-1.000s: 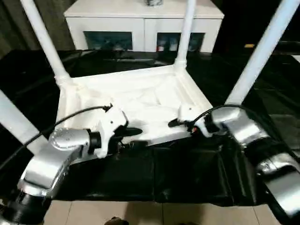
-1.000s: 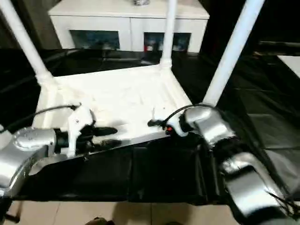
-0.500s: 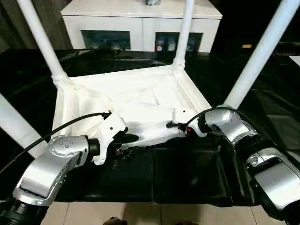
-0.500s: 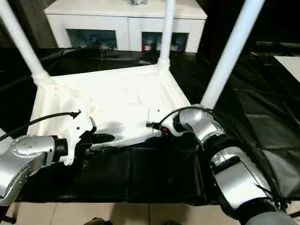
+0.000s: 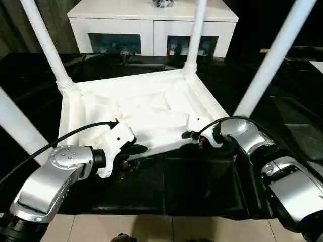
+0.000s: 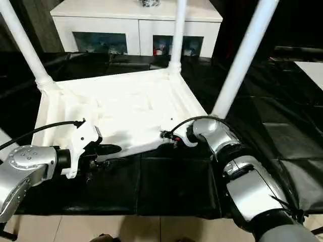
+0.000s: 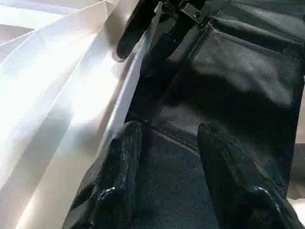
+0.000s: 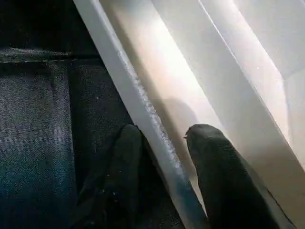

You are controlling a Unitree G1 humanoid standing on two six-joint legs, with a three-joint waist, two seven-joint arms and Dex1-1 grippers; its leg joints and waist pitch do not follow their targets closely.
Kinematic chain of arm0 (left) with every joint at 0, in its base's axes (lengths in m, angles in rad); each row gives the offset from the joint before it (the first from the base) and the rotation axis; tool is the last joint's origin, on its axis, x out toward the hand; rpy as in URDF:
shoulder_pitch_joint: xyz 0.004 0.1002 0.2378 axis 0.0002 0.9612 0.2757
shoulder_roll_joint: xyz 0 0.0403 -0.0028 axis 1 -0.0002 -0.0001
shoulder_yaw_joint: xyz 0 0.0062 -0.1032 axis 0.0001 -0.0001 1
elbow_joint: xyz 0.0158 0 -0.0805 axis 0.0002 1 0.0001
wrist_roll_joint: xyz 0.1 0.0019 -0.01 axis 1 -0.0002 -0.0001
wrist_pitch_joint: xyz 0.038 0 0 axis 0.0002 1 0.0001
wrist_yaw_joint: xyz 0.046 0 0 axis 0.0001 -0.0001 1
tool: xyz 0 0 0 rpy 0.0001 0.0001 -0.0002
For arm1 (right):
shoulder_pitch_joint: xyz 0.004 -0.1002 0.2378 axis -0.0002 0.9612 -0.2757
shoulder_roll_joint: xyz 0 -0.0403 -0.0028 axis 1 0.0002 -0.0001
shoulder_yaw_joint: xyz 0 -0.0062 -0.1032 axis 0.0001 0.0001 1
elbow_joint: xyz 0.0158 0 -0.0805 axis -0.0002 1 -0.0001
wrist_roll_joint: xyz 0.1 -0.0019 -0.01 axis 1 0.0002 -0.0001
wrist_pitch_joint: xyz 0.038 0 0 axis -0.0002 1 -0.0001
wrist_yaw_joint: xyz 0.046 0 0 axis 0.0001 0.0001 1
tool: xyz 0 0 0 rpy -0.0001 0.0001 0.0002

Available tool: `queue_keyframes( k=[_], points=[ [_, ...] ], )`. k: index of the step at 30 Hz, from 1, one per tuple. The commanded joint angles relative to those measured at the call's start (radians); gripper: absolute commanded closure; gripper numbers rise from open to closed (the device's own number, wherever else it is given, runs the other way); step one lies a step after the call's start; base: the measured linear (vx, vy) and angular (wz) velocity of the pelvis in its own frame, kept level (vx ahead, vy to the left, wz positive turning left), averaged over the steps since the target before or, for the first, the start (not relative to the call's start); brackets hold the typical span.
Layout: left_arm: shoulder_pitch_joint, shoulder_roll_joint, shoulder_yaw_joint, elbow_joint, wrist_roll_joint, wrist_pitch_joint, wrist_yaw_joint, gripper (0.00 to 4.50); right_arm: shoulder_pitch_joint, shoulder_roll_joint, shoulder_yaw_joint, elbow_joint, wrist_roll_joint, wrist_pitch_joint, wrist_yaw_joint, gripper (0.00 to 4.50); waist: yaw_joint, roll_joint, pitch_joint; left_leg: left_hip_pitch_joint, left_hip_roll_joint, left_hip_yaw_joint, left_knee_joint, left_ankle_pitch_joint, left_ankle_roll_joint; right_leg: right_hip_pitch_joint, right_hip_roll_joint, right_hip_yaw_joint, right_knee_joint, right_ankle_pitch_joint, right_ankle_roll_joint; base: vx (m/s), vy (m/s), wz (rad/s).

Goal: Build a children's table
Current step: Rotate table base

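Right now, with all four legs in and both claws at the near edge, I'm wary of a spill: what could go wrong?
1. The right claw straddles only the thin rim of the tabletop; a lift could let it slip.
2. The left claw has one finger at the rim and one over the black cover, so its hold looks doubtful.
3. The legs stand tall; tilting may swing them toward the cabinet.
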Motion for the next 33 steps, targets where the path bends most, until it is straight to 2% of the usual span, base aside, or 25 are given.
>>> queue_keyframes(
  k=[1,5,7,11,12,13,16,20,21,25,26,30,33],
  points=[
    [0.008,0.007,-0.003,-0.019,-0.003,0.002,0.007,2.31,-0.045,-0.022,-0.049,0.019,0.007,0.021,-0.081,3.14,-0.003,0.003,-0.064,0.036,0.032,-0.022,-0.083,-0.409,-0.026,0.026,-0.017,0.021,-0.065,-0.345,-0.225,0.0,0.0,0.0],
    [0.014,0.001,-0.003,-0.022,-0.007,-0.003,0.014,2.31,-0.039,-0.055,-0.085,0.039,0.016,0.033,-0.125,3.27,0.003,0.002,-0.066,0.041,0.033,-0.019,-0.081,-0.404,-0.028,0.023,-0.017,0.022,-0.065,-0.334,-0.227,0.0,0.0,0.0],
    [0.014,0.0,-0.003,-0.023,-0.008,-0.004,0.017,2.31,-0.036,-0.064,-0.094,0.043,0.019,0.033,-0.126,3.37,0.011,0.004,-0.068,0.044,0.033,-0.016,-0.078,-0.381,-0.025,0.02,-0.013,0.023,-0.063,-0.294,-0.234,0.0,0.0,0.0],
    [0.023,-0.001,-0.001,-0.018,-0.006,-0.013,0.026,2.31,-0.021,-0.104,-0.119,0.044,0.03,0.02,-0.128,3.52,0.025,0.003,-0.072,0.04,0.032,-0.013,-0.075,-0.331,-0.016,0.024,-0.011,0.022,-0.056,-0.248,-0.236,0.0,0.0,0.0],
    [0.027,0.001,0.001,-0.018,-0.007,-0.016,0.026,2.31,-0.015,-0.114,-0.126,0.041,0.038,0.004,-0.114,3.65,0.025,0.002,-0.072,0.034,0.031,-0.013,-0.075,-0.314,-0.012,0.028,-0.011,0.021,-0.053,-0.233,-0.236,0.0,0.0,0.0],
    [0.029,0.003,0.003,-0.018,-0.007,-0.018,0.026,2.31,-0.011,-0.12,-0.132,0.039,0.042,-0.006,-0.105,3.65,0.024,0.001,-0.072,0.028,0.03,-0.016,-0.077,-0.303,-0.01,0.034,-0.013,0.02,-0.051,-0.23,-0.232,0.0,0.0,0.0],
    [0.041,0.016,0.021,-0.016,-0.011,-0.024,0.025,2.31,0.008,-0.149,-0.15,0.029,0.054,-0.052,-0.051,3.98,0.018,0.0,-0.072,0.024,0.028,-0.018,-0.076,-0.314,-0.006,0.037,-0.014,0.019,-0.052,-0.24,-0.226,0.0,0.0,0.0],
    [0.059,0.034,0.051,-0.002,-0.012,-0.032,0.028,2.31,0.031,-0.183,-0.154,0.022,0.045,-0.087,-0.015,4.22,0.01,-0.006,-0.071,0.021,0.027,-0.016,-0.072,-0.313,0.008,0.038,-0.015,0.019,-0.056,-0.251,-0.23,0.0,0.0,0.0],
    [0.07,0.046,0.063,0.009,-0.006,-0.041,0.032,2.31,0.042,-0.192,-0.159,0.014,0.051,-0.093,0.007,4.3,0.003,-0.014,-0.071,0.016,0.027,-0.016,-0.072,-0.313,0.014,0.04,-0.015,0.018,-0.056,-0.259,-0.229,0.0,0.0,0.0],
    [0.101,0.068,0.109,0.043,0.002,-0.066,0.045,2.31,0.087,-0.226,-0.165,-0.002,0.057,-0.119,0.067,4.46,-0.004,-0.013,-0.069,0.021,0.029,-0.018,-0.072,-0.325,0.023,0.036,-0.015,0.017,-0.06,-0.298,-0.224,0.0,0.0,0.0],
    [0.108,0.071,0.121,0.051,0.002,-0.073,0.048,2.31,0.101,-0.239,-0.158,-0.002,0.048,-0.131,0.068,4.46,-0.004,-0.017,-0.068,0.02,0.029,-0.016,-0.072,-0.33,0.024,0.034,-0.014,0.017,-0.062,-0.307,-0.223,0.0,0.0,0.0],
    [0.129,0.07,0.156,0.071,-0.003,-0.09,0.056,2.31,0.141,-0.29,-0.142,0.019,-0.002,-0.183,-0.013,4.46,-0.004,-0.014,-0.066,0.027,0.031,-0.018,-0.073,-0.363,0.009,0.028,-0.014,0.017,-0.067,-0.341,-0.218,0.0,0.0,0.0],
    [0.133,0.058,0.156,0.081,-0.002,-0.112,0.068,2.31,0.145,-0.284,-0.21,0.014,0.056,-0.205,-0.031,4.46,-0.007,-0.018,-0.065,0.024,0.029,-0.021,-0.076,-0.398,0.008,0.029,-0.015,0.016,-0.071,-0.384,-0.199,0.0,0.0,0.0]
  ],
)
